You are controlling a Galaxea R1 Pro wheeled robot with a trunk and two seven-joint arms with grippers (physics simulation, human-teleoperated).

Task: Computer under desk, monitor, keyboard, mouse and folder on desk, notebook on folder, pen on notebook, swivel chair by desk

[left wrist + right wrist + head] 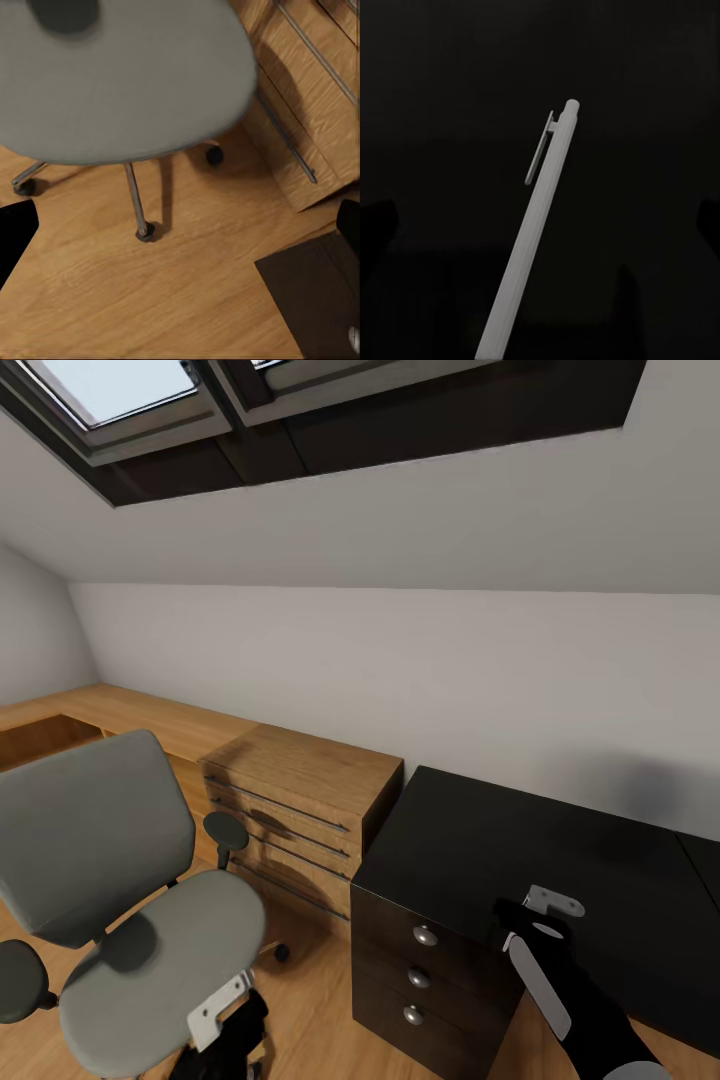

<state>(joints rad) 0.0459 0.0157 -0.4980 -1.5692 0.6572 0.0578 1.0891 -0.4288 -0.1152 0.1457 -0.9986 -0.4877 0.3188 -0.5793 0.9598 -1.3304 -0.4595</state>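
black desk [560, 860], wood floor [320, 1000] under swivel chair [150, 950]

White clipped pen [536, 232] lies over the glossy black desk [560, 860]; empty grey swivel chair [150, 950] stands nearby.

Even, soft daylight fills the head view, brightest at the skylight [115, 385] far overhead. The pale wall [420, 660] shades darker to the right. Blurred shadows fall on the wooden dresser [300, 800] and under the swivel chair [130, 900]. The glossy black worktop [530, 850] shows no glare. The right wrist view is very dark; only the white pen [536, 240] stands out.
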